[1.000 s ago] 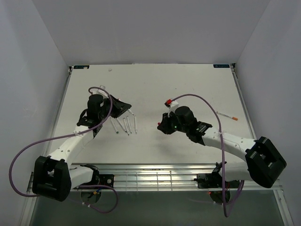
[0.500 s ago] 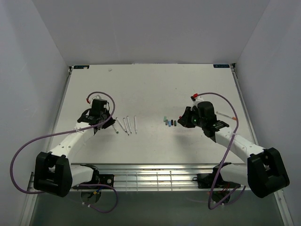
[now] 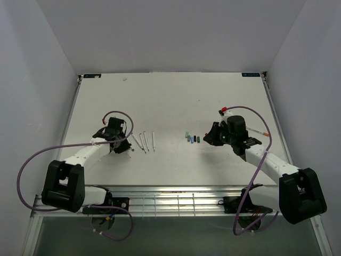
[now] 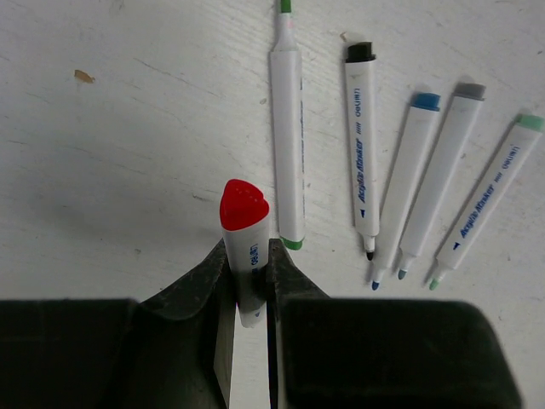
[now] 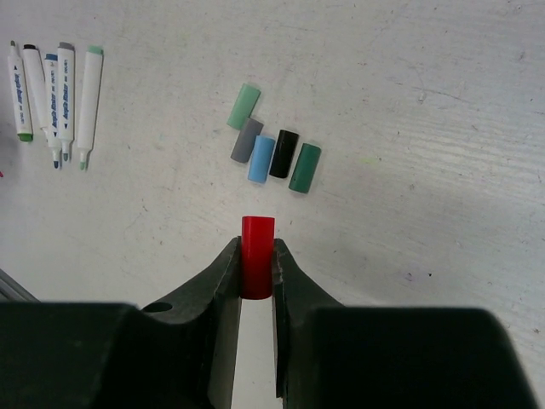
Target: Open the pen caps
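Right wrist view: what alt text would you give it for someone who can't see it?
The right tool pinches a red cap between its two dark fingers, over a white table. Beyond it five loose caps lie huddled together: light green, grey, blue, black and dark green. Uncapped white pens lie at the upper left.

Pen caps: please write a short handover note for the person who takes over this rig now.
Left pincer: shut on the red pen.
Right pincer: shut on the red cap, which is off its pen.
Done: five open pens lie beside the left pincer; five loose caps lie in a cluster ahead of the right pincer.
Left: set down the red cap and red pen. Check the spare pen by the right arm: cap unclear.
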### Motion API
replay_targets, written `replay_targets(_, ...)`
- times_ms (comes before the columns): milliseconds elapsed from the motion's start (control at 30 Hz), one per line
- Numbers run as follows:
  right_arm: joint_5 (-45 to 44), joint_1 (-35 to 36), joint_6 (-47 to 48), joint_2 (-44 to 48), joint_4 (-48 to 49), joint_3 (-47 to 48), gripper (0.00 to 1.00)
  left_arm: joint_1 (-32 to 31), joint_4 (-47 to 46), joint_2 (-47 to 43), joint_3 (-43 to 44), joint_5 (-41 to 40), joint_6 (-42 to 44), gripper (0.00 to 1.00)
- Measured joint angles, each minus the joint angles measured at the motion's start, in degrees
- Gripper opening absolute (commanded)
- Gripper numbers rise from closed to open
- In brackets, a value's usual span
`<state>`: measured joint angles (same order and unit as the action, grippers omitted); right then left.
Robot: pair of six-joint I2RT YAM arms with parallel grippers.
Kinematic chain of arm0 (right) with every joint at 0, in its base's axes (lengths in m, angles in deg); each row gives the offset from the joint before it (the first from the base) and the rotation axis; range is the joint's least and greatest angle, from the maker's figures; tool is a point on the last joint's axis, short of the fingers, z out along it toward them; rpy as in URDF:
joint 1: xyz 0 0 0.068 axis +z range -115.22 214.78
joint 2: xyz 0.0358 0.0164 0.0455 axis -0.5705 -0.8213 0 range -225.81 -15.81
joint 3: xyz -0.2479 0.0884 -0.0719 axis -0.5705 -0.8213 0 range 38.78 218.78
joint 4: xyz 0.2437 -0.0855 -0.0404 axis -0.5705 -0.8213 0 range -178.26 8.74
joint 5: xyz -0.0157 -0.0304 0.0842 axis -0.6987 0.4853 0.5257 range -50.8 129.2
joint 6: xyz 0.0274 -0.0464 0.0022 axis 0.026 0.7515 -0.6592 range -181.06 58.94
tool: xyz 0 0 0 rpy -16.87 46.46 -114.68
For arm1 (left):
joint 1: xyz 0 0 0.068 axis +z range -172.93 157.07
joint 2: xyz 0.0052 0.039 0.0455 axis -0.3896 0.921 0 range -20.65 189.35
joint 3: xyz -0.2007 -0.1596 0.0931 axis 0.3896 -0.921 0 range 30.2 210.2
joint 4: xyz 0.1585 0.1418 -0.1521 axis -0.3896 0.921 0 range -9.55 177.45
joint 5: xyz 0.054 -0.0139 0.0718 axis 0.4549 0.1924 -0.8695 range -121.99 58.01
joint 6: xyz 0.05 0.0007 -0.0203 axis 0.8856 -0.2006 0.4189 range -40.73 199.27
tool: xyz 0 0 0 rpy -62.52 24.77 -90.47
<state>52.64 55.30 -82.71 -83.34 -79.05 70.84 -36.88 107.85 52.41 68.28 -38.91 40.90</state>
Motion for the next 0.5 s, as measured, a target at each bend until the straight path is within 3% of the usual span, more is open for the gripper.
replay_targets(167, 1.2, -0.6, 0.0, -2.0, 2.3, -1.1, 0.08, 0.3, -0.8, 5.9, 0.2, 0.4, -0.6, 0.20)
replay_targets(500, 1.7, -0.7, -2.0, -10.5, 7.3, -3.0, 0.08, 1.7, -5.9, 7.8, 0.4, 0.3, -1.7, 0.25)
